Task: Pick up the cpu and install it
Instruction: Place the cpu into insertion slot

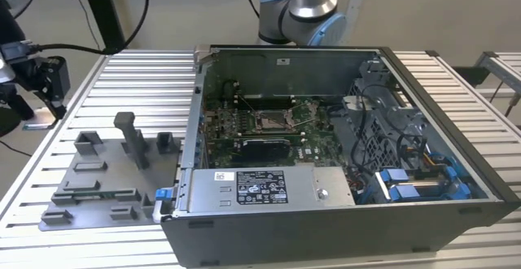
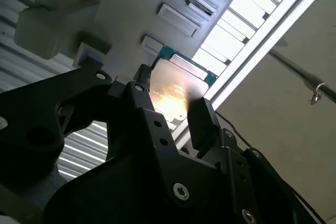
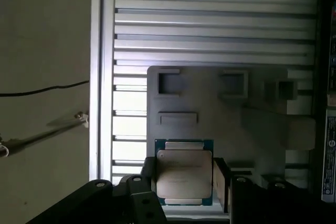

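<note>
Slatted table (image 3: 210, 19) and grey parts tray (image 3: 226, 127) lie beyond my claw (image 3: 184, 179), which I see clamped on the cpu (image 3: 184, 170) by opposite edges, the socket (image 1: 271, 120) well apart.

I see the cpu (image 3: 184, 171) sitting between the fingers of the end effector (image 3: 185, 178), with the tray (image 3: 262, 135) below it on the tabletop (image 3: 210, 24). The case (image 1: 342, 232) stands on the same tabletop just beside the tray, toward the exterior view's right of the end effector. Inside the case lies the board (image 1: 219, 129), its socket (image 1: 273, 121) well apart from the end effector.
</note>
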`<state>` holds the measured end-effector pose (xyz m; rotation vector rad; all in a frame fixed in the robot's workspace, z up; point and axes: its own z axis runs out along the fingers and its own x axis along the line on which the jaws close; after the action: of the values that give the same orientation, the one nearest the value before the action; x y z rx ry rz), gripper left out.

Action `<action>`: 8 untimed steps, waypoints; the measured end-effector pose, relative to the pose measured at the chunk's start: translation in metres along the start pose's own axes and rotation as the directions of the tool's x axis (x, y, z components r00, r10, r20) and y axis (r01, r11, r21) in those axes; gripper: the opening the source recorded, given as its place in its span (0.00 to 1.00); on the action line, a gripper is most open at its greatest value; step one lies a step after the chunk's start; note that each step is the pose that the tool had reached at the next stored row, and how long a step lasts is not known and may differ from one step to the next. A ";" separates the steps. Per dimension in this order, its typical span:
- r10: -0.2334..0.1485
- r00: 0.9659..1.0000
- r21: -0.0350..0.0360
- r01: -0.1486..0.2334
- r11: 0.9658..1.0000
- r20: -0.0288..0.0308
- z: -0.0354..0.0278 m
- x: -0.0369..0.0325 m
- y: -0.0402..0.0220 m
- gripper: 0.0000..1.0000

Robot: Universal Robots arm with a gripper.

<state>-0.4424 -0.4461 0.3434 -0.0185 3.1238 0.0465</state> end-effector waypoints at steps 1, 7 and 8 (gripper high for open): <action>0.000 1.000 0.000 0.000 1.000 0.000 -0.0039 -0.0001 0.0004 0.00; 0.000 1.000 0.000 0.000 1.000 0.000 -0.0252 -0.0005 0.0028 0.00; 0.000 1.000 0.000 0.000 1.000 0.000 -0.0285 -0.0006 0.0032 0.00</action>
<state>-0.4423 -0.4437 0.3719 -0.0186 3.1239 0.0465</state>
